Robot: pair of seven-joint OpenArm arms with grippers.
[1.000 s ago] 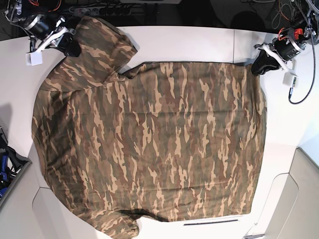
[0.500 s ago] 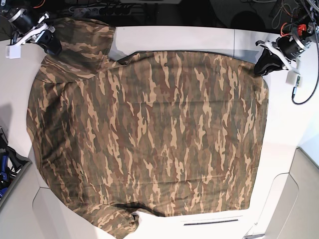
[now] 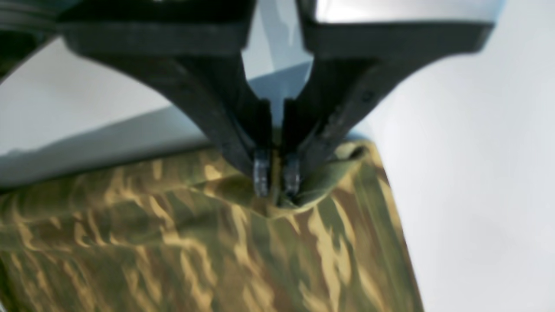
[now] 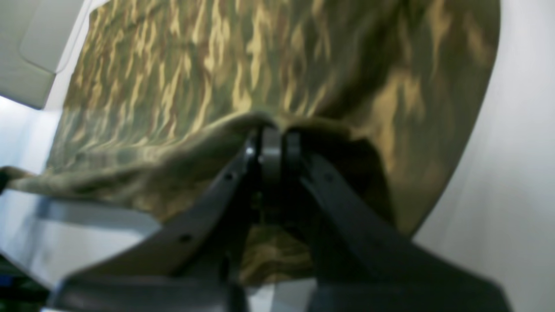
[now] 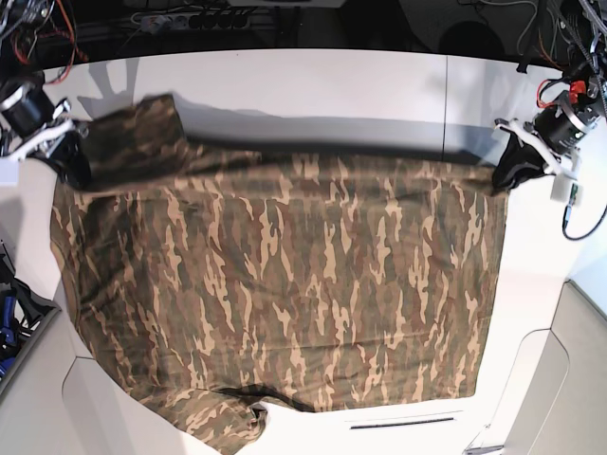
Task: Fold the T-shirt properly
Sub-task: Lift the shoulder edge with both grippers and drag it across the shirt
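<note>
Pinching T-shirt [image 5: 285,284] corners, both grippers hide their fingertips.

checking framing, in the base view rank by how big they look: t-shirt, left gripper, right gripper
1. T-shirt, by far the largest.
2-3. Left gripper and right gripper look about alike; no ranking between them.

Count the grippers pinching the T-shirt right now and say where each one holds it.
2. The left gripper clamps the T-shirt at its far right corner in the base view; the right gripper clamps its far left corner.

Robotics lab — white table [image 5: 313,85], cables [image 5: 190,17] along the back.
</note>
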